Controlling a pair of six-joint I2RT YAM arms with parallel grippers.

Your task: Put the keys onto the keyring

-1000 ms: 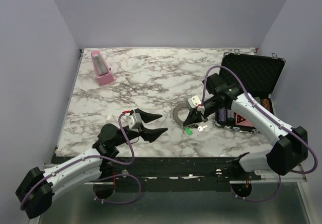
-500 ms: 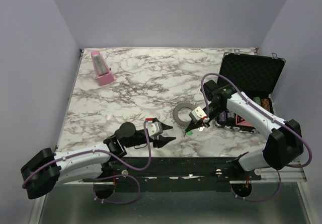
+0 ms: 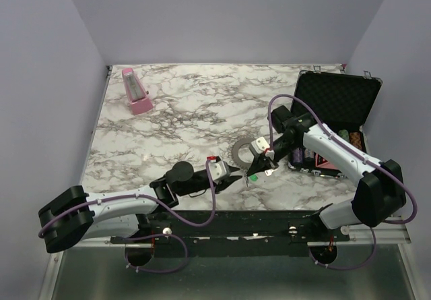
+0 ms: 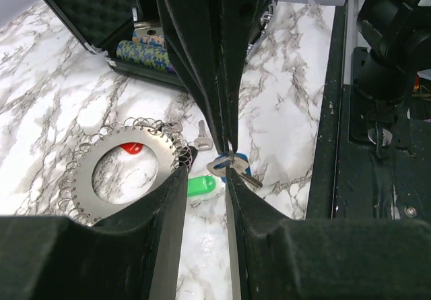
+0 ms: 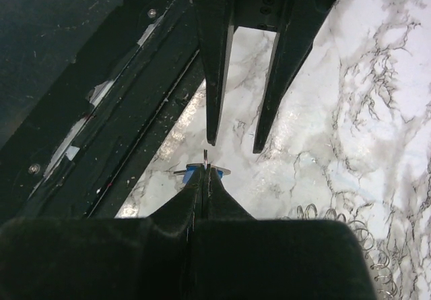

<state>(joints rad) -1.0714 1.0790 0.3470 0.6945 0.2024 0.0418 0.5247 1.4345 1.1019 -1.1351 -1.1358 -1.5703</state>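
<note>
The keyring (image 4: 91, 199) is a flat grey toothed ring rimmed with wire loops; it lies near the table's front (image 3: 238, 150). A red key head (image 4: 131, 147) lies in its hole. My right gripper (image 5: 205, 170) is shut, pinching a blue-headed key (image 4: 227, 166) at its top, just right of the ring (image 3: 251, 172). My left gripper (image 4: 205, 173) reaches in from the left (image 3: 231, 173), jaws apart. Its right fingertip is close to the blue key. A green key (image 4: 204, 186) lies on the marble between its fingertips. A bare silver key (image 4: 201, 135) lies beyond.
An open black case (image 3: 337, 101) holding stacked chips (image 4: 145, 50) stands at the right, close behind the right arm. A pink metronome (image 3: 137, 92) stands at the back left. The black front rail (image 4: 337, 145) runs just beside the keys.
My left arm has stretched right until its fingers are close to the right gripper, and its jaws have narrowed. The right gripper has shifted slightly towards the front edge, still shut.
</note>
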